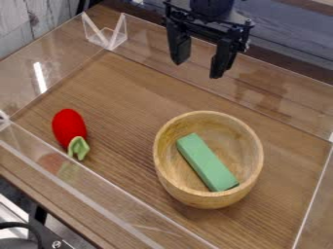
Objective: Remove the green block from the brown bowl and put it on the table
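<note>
While the tool (204, 53) hangs open — green block (205, 161) lies well below, inside brown bowl (166, 160).

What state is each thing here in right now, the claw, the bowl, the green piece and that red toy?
gripper: open, empty, pointing down, hanging above the table behind the bowl.
green block: lying flat inside the bowl, untouched.
brown bowl: upright on the table, holding the block.
red toy: on the table by the left clear wall, apart from the bowl.
table: carries the bowl and toy.
</note>
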Motion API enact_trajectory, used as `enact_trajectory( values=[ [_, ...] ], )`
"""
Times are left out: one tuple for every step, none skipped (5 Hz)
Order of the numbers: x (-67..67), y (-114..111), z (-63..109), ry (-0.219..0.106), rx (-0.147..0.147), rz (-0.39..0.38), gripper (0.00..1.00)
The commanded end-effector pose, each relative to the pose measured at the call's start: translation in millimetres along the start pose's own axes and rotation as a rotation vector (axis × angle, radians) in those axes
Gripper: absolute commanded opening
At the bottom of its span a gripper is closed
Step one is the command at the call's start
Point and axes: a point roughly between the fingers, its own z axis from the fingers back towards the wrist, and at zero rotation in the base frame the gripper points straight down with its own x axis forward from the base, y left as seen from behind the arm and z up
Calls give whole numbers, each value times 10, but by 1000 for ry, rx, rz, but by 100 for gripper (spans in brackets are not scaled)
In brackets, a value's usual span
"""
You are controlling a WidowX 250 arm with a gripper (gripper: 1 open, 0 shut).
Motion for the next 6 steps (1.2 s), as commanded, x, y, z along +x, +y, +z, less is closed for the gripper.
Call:
enact_trajectory(
  values=[
    [-109, -28, -148, 51, -15, 119, 100],
    [-354, -104, -471, 131, -54, 309, 100],
    [-538, -312, -745, 148, -115, 554, 100],
    [-601, -455, -936, 119, -188, 795, 100],
    [-555, -513, -964, 101, -214, 890, 100],
    [-517, -536, -973, 93, -220, 915, 100]
  ],
)
